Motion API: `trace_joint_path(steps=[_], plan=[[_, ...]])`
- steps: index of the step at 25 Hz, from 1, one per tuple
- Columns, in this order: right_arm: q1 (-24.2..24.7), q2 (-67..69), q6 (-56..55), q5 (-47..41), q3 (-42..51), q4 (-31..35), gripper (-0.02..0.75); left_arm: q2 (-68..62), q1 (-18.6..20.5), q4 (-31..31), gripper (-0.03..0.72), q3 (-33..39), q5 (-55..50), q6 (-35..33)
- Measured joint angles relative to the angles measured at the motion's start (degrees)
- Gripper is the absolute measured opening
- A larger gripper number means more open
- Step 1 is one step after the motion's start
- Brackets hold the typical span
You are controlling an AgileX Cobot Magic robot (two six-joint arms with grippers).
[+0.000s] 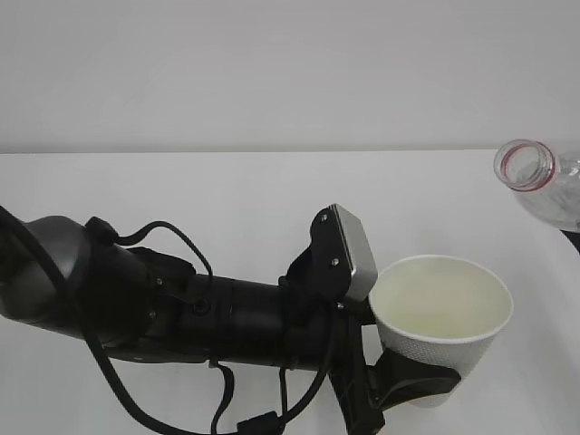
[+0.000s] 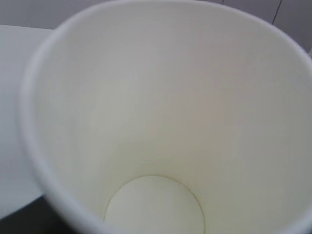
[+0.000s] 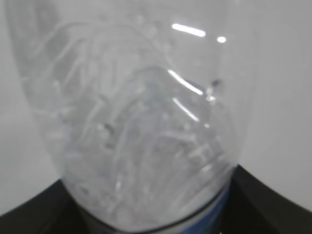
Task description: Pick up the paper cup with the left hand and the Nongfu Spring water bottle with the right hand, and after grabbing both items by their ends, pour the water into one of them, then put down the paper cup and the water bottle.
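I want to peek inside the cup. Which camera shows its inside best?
The left wrist view: the paper cup fills it, open right down to its bottom. The exterior view shows the cup from the side, held by the left gripper. The right wrist view shows none of it.

White paper cup (image 1: 441, 313), cream inside

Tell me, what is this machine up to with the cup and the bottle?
The left arm's tool holds a white paper cup upright above the white table. The cup looks dry inside, with a bare bottom. At the right edge, a clear plastic bottle with its cap off and a red neck ring leans its open mouth toward the cup, apart from it. The right arm's tool grips the bottle. No water is flowing yet.
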State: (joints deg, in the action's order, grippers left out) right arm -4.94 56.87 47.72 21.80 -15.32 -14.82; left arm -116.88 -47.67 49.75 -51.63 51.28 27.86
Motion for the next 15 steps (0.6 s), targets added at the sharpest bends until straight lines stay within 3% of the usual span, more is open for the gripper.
trace_joint_path(steps=[15], plan=[[0.0, 0.0, 1.2, 0.0, 0.0, 0.3, 0.494, 0.0, 0.0, 0.0, 0.507, 0.0, 0.0, 0.0]])
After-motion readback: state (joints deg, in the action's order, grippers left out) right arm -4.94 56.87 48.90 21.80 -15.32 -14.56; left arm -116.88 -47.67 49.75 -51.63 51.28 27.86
